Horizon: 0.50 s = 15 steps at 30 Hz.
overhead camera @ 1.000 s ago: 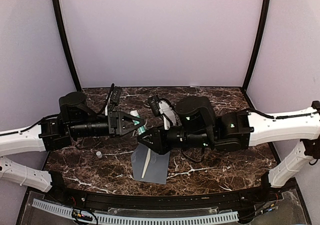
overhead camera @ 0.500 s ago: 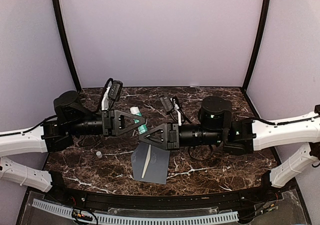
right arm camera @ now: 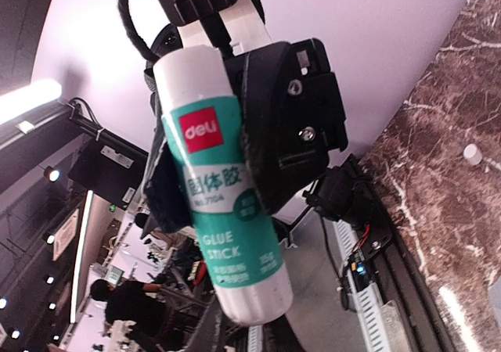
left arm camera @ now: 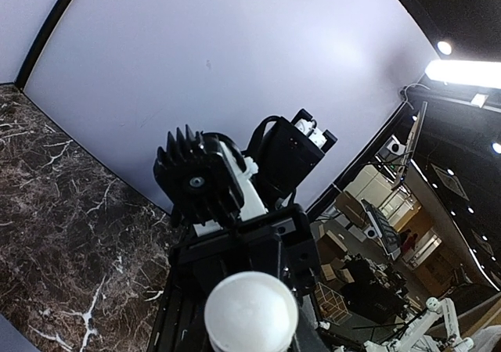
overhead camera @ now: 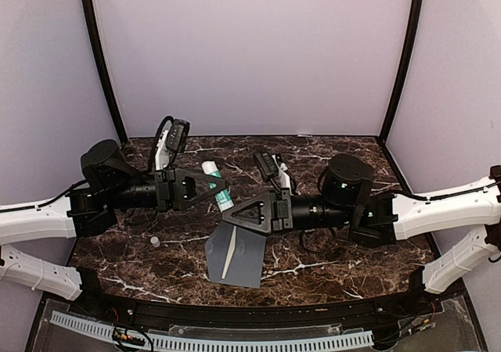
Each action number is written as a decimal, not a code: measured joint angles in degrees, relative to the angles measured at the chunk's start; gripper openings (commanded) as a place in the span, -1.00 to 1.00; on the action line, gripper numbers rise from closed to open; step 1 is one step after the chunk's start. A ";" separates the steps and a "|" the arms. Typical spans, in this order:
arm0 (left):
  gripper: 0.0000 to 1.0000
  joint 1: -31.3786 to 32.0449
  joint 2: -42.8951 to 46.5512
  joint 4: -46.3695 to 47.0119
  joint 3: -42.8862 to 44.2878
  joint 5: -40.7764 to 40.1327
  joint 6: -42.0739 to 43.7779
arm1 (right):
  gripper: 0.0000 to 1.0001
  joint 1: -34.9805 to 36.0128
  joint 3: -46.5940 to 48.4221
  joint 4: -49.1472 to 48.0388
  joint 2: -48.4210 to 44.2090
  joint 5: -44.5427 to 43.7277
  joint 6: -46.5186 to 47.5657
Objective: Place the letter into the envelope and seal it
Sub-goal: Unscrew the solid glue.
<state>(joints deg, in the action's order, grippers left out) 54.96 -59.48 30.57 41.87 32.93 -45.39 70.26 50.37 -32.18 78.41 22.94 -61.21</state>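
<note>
The grey-blue envelope (overhead camera: 244, 260) lies flat near the table's front edge. A narrow cream strip of the letter (overhead camera: 229, 260) shows on it. Above its far end, my left gripper (overhead camera: 217, 186) is shut on the middle of a white and teal glue stick (overhead camera: 219, 188) (right arm camera: 223, 203), which is tilted and held off the table. My right gripper (overhead camera: 229, 211) (right arm camera: 250, 317) reaches in from the right. Its dark fingers sit on either side of the stick's lower white end, shut on it. In the left wrist view the stick's white end (left arm camera: 250, 311) faces the camera.
A small white cap (overhead camera: 155, 242) (right arm camera: 471, 154) lies on the marble table (overhead camera: 329, 274), left of the envelope. Plain walls close off the back and both sides. A black rail (overhead camera: 235, 321) runs along the front edge.
Both wrists have rolled, and the arm bodies have drawn back from the middle. The glue stick now shows more clearly between the grippers. The envelope and the cap have stayed where they were.
</note>
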 measured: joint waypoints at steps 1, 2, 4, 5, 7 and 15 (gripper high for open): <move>-1.00 -0.04 0.00 0.13 0.00 -0.11 0.22 | -0.66 -0.04 -0.04 -0.35 -0.02 0.28 -0.48; -1.00 -0.11 -0.04 0.26 0.00 -0.11 0.26 | -0.58 -0.07 -0.04 -0.44 -0.17 0.22 -0.35; -1.00 -0.07 -0.04 0.63 0.00 -0.37 0.28 | -0.39 -0.17 -0.07 -0.31 -0.57 -0.09 -0.02; -1.00 -0.07 0.07 0.55 0.02 -0.79 0.28 | -0.32 -0.22 -0.09 0.04 -0.87 -0.44 0.09; -1.00 0.02 0.57 -1.01 0.17 -2.97 0.28 | -0.15 -0.48 -0.09 1.97 -2.10 -1.81 1.70; -1.00 0.28 2.08 -18.71 4.76 -17.38 -1.84 | 0.01 0.59 4.46 20.20 -6.73 -15.82 14.80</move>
<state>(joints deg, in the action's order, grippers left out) 55.24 -57.41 11.86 46.63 15.55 -47.22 70.85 54.83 -11.99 71.68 7.11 -46.41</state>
